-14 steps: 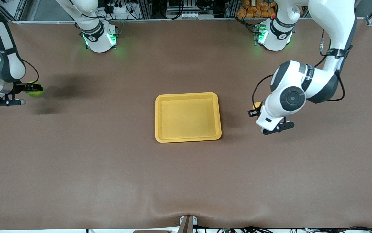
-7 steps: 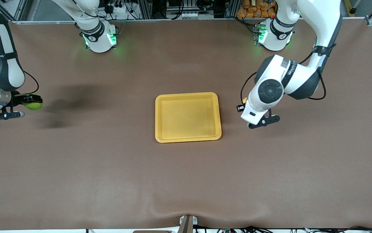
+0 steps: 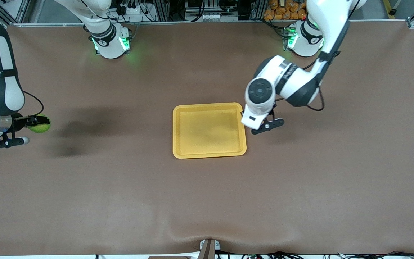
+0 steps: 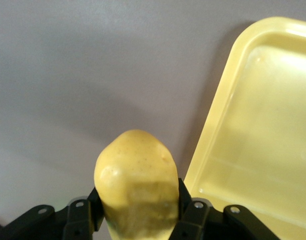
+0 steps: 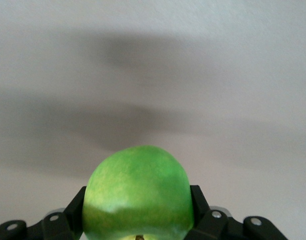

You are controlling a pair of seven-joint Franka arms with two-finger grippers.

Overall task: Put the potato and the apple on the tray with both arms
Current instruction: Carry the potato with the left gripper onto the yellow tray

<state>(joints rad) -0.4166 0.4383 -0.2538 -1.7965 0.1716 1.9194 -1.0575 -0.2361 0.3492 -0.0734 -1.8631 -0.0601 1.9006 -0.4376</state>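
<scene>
Your left gripper [image 4: 138,220] clamps the potato [image 4: 137,185] (in the air) over the tray [image 3: 209,130] rim at the left arm's end. Your right gripper [image 3: 34,123] pinches the apple [image 3: 40,123] above the table [image 3: 207,201], well apart from the tray

I see a brown table [image 3: 120,187] with a slight wrinkle at the edge nearest the front camera. Only the yellow-orange tray [image 3: 209,154] lies on it, about midway between the edges.

The left claw [image 4: 138,220] hangs in the air, clamped on its load, forearm bent down. The right claw [image 5: 138,220] hovers likewise, fingers [image 5: 205,217] gripping.
</scene>
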